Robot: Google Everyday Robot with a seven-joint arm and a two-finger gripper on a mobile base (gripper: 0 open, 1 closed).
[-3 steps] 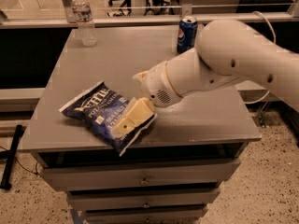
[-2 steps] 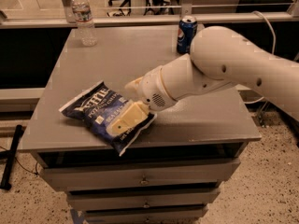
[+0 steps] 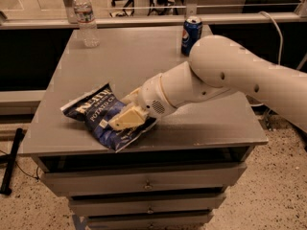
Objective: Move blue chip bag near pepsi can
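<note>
The blue chip bag (image 3: 94,113) lies flat on the front left part of the grey table (image 3: 129,61), its white lettering facing up. My gripper (image 3: 125,119) rests low over the bag's right half, touching or nearly touching the foil, and hides part of it. The white arm reaches in from the right. The pepsi can (image 3: 191,32) stands upright at the table's back edge, right of the middle and far from the bag.
A clear plastic water bottle (image 3: 85,18) stands at the table's back left corner. The table is a cabinet with drawers (image 3: 144,183) below its front edge. A rail and glass partition run behind it. A black pole (image 3: 12,159) leans on the floor at left.
My gripper has moved a little to the left, further over the chip bag. The bag has shifted a little; the can and the bottle have not moved.
</note>
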